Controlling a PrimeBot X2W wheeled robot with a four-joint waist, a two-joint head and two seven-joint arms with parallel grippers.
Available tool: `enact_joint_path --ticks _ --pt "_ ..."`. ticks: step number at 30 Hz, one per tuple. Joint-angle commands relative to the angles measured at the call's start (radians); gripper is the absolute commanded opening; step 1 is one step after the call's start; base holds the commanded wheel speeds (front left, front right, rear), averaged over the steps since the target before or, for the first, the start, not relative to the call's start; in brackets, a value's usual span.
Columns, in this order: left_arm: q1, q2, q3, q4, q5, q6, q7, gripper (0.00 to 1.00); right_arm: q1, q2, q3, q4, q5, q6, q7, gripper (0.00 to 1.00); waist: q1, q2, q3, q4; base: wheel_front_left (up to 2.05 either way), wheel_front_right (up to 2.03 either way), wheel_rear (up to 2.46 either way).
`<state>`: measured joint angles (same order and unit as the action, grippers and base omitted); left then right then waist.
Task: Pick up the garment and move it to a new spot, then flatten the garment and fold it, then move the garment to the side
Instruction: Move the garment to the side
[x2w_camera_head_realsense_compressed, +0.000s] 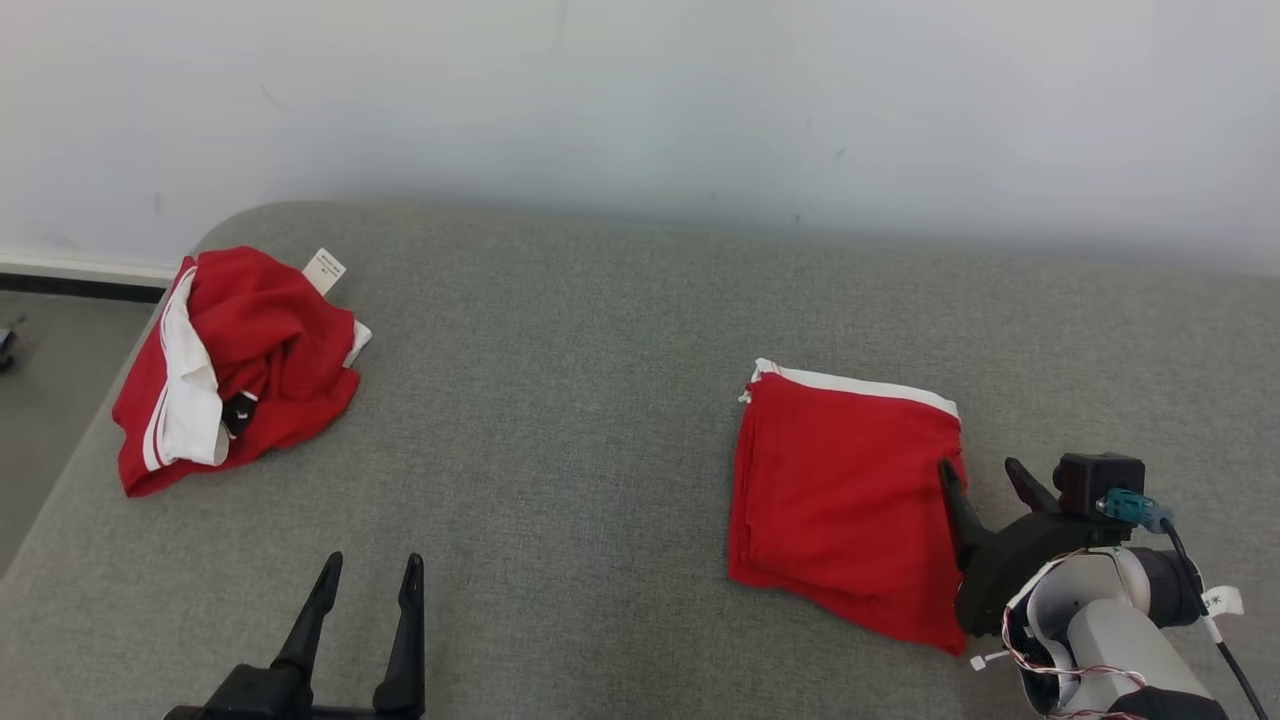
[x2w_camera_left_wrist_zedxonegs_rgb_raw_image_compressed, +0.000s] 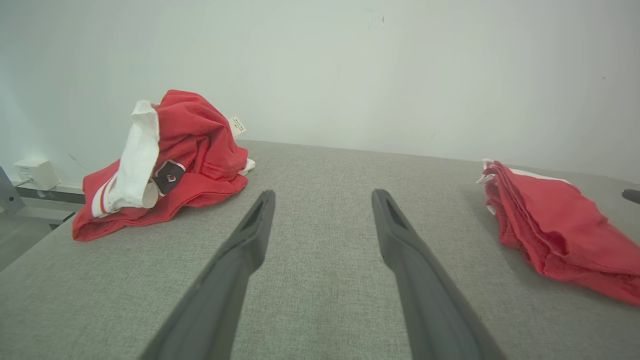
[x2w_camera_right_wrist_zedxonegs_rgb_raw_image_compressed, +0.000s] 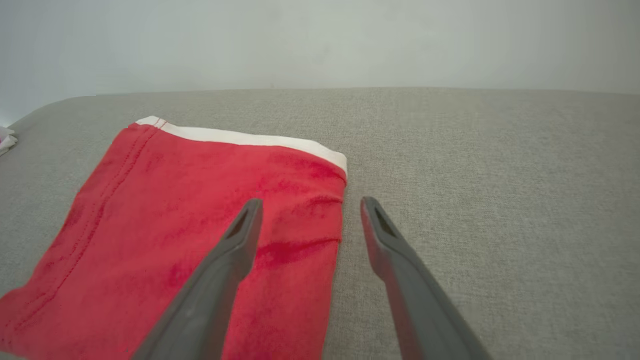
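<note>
— How far along is it?

— One round looks nearly finished, I'd say. A folded garment, red with a white band along its far edge, lies flat right of the middle of the grey fabric tabletop. That leaves the last step, moving it aside.

— Is anything holding it?

— No. The right jaws stand wide apart with nothing in them, one finger over the folded garment's right edge and the other over bare tabletop just beside it. Whether that finger touches the cloth I can't tell.

— And the other arm?

— The left jaws are spread just as wide and are empty. They sit at the near edge, pointing at the open tabletop between the two garments.

— So what remains?

— Besides that last step, the crumpled garment, red and white, bunched at the far left corner. It looks untouched, so by my reading it needs the whole sequence: lifting, flattening, folding, setting aside.

— Any writing?

— A white tag sticks up from that heap, but its print is too fine to read. A dark patch carries a small pale emblem, with no brand name I can make out.
</note>
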<state>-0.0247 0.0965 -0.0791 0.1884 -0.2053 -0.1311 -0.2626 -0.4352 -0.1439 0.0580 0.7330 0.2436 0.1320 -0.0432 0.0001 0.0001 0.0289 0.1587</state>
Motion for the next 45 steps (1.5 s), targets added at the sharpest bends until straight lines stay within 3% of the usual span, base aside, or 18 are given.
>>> enact_joint_path --ticks 1,14,15,16,17,29,36,45 --pt "-0.017 -0.004 0.0 0.002 -0.007 0.001 -0.003 1.0 -0.02 0.001 -0.008 0.041 -0.006 -0.002 0.004 1.0 -0.0001 -0.0001 0.026 0.022 0.0 0.0 0.0" --pt "-0.055 -0.009 -0.002 0.008 -0.003 0.001 -0.003 1.0 -0.096 0.047 0.01 0.307 0.006 -0.002 -0.028 1.0 -0.0001 -0.0001 0.086 0.037 0.0 0.0 0.0" --pt "-0.058 -0.01 -0.002 0.008 -0.002 0.001 -0.003 1.0 -0.099 0.053 0.016 0.318 0.019 -0.002 -0.032 0.76 -0.0001 -0.0001 0.089 0.036 0.0 0.0 0.0" --pt "-0.061 -0.01 -0.003 0.01 -0.001 0.001 -0.003 1.0 -0.103 0.058 0.025 0.327 0.029 -0.002 -0.035 0.12 -0.0001 -0.0001 0.09 0.034 0.0 0.0 0.0" --pt "-0.063 -0.01 -0.002 0.01 -0.001 0.001 -0.003 1.0 -0.107 0.06 0.034 0.336 0.038 0.0 -0.039 0.0 -0.0001 -0.0001 0.091 0.033 0.0 0.0 0.0" --pt "-0.082 -0.01 0.005 -0.014 -0.002 0.001 -0.003 1.0 -0.241 -0.031 0.189 0.336 0.053 -0.002 -0.073 0.0 -0.0001 -0.0001 0.154 -0.016 0.0 0.0 0.0" --pt "-0.137 -0.001 0.003 -0.058 0.003 0.001 -0.003 1.0 -0.365 -0.137 0.346 0.275 0.059 -0.002 -0.048 0.0 -0.0001 -0.0001 0.291 -0.091 0.0 0.0 0.0" --pt "-0.211 0.049 0.007 -0.148 0.019 0.001 -0.003 1.0 -0.543 -0.321 0.521 0.16 0.122 -0.002 0.003 0.0 -0.0001 -0.0001 0.466 -0.232 0.0 0.0 0.0"
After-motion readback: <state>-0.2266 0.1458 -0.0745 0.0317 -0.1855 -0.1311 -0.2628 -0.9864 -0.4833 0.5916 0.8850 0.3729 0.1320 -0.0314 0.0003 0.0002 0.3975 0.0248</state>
